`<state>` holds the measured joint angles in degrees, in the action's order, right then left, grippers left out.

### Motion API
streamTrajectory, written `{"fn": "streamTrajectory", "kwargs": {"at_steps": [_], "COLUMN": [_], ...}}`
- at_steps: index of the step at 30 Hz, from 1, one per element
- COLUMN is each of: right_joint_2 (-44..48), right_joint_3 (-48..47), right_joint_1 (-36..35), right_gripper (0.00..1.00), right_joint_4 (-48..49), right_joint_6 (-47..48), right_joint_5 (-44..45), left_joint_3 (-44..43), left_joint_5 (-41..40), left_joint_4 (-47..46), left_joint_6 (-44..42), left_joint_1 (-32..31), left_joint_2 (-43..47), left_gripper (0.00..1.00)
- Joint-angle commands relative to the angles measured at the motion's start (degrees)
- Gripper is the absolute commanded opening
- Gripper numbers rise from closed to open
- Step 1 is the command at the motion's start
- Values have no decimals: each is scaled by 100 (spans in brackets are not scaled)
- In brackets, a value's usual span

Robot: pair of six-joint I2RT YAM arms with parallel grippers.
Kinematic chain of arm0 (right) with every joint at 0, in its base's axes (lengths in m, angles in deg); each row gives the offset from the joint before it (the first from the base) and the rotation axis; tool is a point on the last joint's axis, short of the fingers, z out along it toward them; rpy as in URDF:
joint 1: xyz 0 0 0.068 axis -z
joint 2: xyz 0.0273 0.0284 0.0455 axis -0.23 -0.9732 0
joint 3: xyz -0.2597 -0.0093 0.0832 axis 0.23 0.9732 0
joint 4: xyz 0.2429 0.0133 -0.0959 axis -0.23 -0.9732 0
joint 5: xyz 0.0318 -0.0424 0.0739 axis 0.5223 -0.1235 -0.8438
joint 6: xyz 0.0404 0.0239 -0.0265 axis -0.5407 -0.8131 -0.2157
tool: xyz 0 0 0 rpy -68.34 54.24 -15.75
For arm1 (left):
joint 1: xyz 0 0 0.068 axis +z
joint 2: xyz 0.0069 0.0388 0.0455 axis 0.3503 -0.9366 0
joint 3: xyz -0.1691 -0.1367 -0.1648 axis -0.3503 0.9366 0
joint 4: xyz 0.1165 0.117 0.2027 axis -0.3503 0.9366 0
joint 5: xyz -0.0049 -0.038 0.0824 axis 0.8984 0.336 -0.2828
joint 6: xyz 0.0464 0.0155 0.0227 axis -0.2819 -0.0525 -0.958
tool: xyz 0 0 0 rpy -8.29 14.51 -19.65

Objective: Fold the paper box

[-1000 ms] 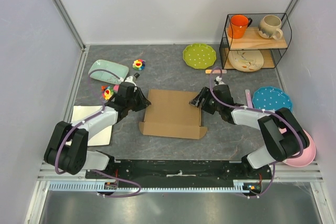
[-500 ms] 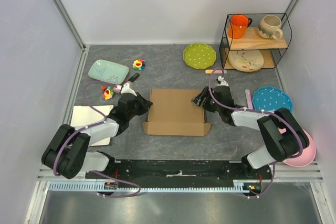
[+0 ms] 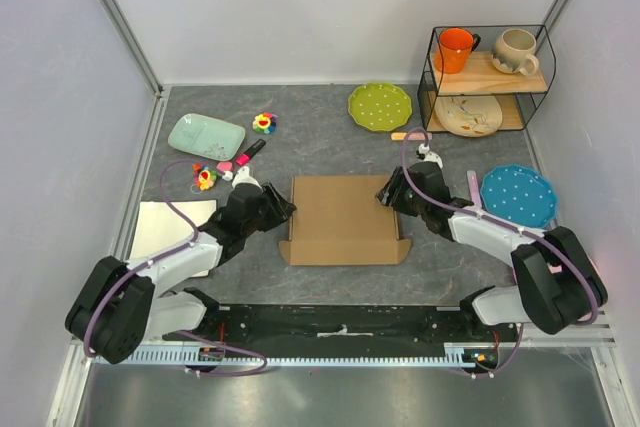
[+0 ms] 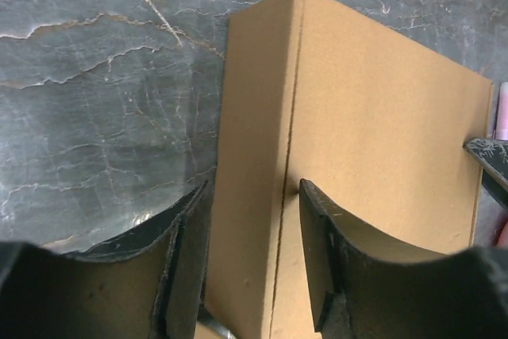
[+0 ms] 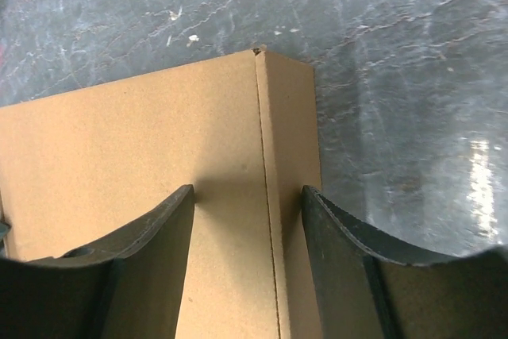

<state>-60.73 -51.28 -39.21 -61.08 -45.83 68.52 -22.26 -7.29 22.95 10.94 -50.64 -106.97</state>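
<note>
Both my hands are down at the paper box (image 3: 345, 219). It lies flat on the gray table (image 3: 320, 142), in the middle, between my two arms.

My left gripper (image 4: 250, 196) is at the left side of the box. Its jaws are apart, about half way, and they are not holding anything. One finger (image 4: 186, 252) is outside the side wall, very close to it. The other finger (image 4: 325, 244) is over the top of the box, just past the fold line. So the left edge of the box sits between them.

My right gripper (image 5: 248, 196) does the same thing on the right side. Its jaws are wide too, and nothing is held. One finger (image 5: 159, 252) is over the brown top and the other finger (image 5: 341, 260) is out by the right wall. I cannot tell if that one touches the wall.

From above, the box looks shut, with the lid down flat. I think most of the folding is done. I think I am now at the step where the sides get made neat and straight. At the near edge, two little bits of cardboard stick out at the corners. They may need to be tucked in.

For the next move, I think both hands should close softly on the two edges at the same time, so the box does not slide away to one side. I should not press hard, because cardboard bends and dents easily.
</note>
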Motion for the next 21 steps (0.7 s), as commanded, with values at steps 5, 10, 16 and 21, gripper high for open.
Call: {"fn": "streamTrajectory", "kwargs": {"at_steps": [5,10,16,21], "right_joint_2": [771,1088,1010,817], "right_joint_3": [-242,399,936,1086], "right_joint_1": [253,262,253,253], "right_gripper": [71,71,51,46], "right_joint_4": [-1452,-1172,-494,-187], "right_joint_6": [464,447,324,332], "right_joint_5": [376,130,-213,-407], "left_joint_3": [-293,155,577,823], "left_joint_5": [-66,391,1024,1270], "left_joint_4": [879,196,-676,-1379], "left_joint_6": [-287,-173,-50,-41], "left_joint_1": [95,86,86,86], "left_joint_2": [452,426,339,303], "left_gripper": [58,57,52,50]}}
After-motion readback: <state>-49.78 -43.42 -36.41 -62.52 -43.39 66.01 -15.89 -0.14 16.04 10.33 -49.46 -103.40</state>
